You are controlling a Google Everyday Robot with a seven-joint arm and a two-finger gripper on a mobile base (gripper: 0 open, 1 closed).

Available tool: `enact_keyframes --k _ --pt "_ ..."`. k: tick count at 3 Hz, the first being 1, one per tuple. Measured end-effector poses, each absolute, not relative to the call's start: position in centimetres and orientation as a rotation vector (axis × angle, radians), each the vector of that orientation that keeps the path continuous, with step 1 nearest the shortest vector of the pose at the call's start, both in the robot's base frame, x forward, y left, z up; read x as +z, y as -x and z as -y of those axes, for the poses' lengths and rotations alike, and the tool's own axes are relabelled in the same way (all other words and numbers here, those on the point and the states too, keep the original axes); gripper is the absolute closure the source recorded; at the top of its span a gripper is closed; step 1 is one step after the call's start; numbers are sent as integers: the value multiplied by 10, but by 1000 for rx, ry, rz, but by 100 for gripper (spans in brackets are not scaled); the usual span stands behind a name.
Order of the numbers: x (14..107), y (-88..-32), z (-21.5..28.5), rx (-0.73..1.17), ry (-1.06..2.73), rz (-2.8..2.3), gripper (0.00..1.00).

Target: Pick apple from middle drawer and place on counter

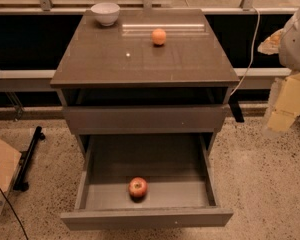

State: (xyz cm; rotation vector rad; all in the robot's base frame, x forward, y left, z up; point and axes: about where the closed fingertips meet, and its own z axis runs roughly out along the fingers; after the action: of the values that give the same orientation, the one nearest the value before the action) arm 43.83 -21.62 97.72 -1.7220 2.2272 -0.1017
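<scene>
The apple (pixel 138 187), small and red with yellowish patches, lies on the floor of the middle drawer (pixel 146 218), near its front panel and a little left of centre. The drawer is pulled fully out toward me. The counter (pixel 100 59) is the glossy dark-brown top of the cabinet, with a tiny white speck near its middle. My gripper (pixel 289 101) shows as a blurred tan shape at the right edge of the view, below a white arm part (pixel 296 36). It is far right of the cabinet and away from the apple, with nothing seen in it.
An orange round fruit (pixel 159 36) and a white bowl (pixel 105 13) stand on the back of the counter. A shut drawer front (pixel 145 118) sits above the open drawer. A cardboard box (pixel 1 176) and a black bar (pixel 29 156) lie on the floor at left. A white cable (pixel 250 54) hangs at right.
</scene>
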Motion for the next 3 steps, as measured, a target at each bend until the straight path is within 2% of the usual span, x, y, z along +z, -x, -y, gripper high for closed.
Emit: enact_keyframes --k 2,3 --pt "967 -443 206 -73 1712 -2160 0" --pt "937 -460 180 43 1673 -2046 0"
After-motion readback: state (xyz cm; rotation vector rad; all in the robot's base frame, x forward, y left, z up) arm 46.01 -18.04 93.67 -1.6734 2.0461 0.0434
